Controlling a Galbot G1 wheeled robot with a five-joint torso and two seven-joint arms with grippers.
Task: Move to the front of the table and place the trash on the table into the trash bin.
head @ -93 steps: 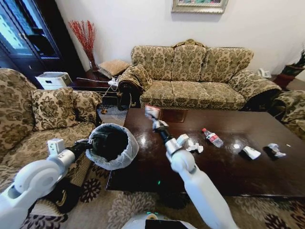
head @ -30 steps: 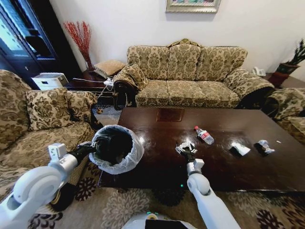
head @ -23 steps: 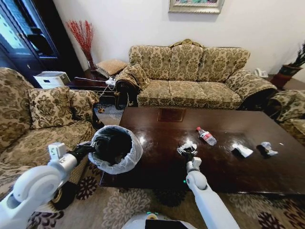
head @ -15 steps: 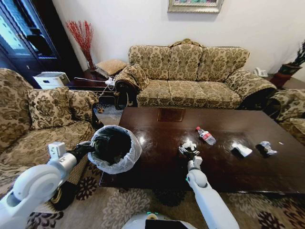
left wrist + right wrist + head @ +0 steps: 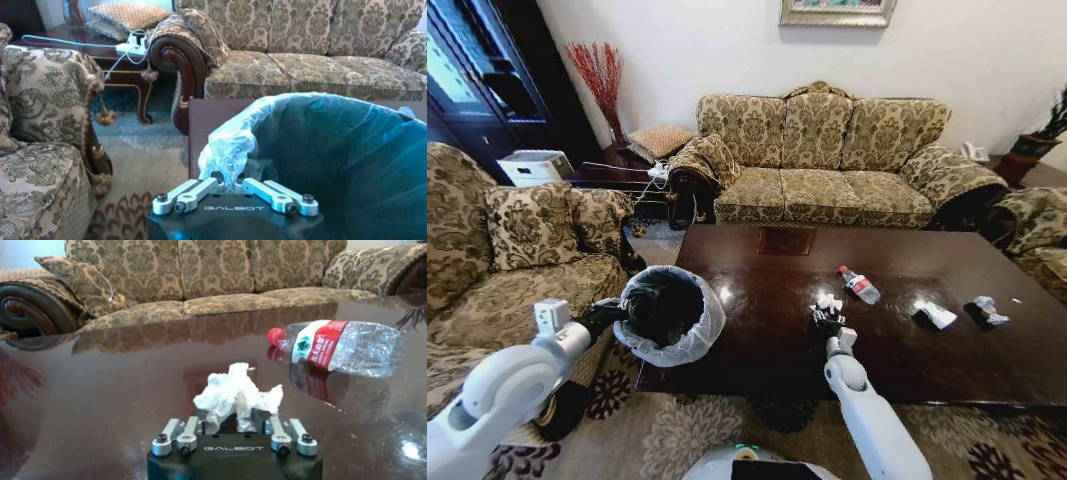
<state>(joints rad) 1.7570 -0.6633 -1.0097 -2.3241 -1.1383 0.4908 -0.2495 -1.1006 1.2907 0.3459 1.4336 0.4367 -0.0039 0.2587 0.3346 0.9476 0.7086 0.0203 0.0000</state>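
**Right claw closing on a paper wad around the middle of the table**

On my head feed the right gripper (image 5: 827, 318) sits low over the table (image 5: 897, 345), around the middle of its depth. On the right wrist feed its fingers (image 5: 190, 427) are about half open and closing, and the crumpled white paper wad (image 5: 235, 394) stands up between them, not yet pinched. Just beyond it the clear plastic bottle (image 5: 337, 347) with the red label lies on its side, cap toward the wad and apart from it. Further to my right a white wrapper (image 5: 933, 314) and a crinkled scrap (image 5: 982, 311) lie on the wood.

My left gripper (image 5: 234, 187) is clamped tight on the folded bag at the rim of the trash bin (image 5: 667, 313), which it holds by the table's left end.
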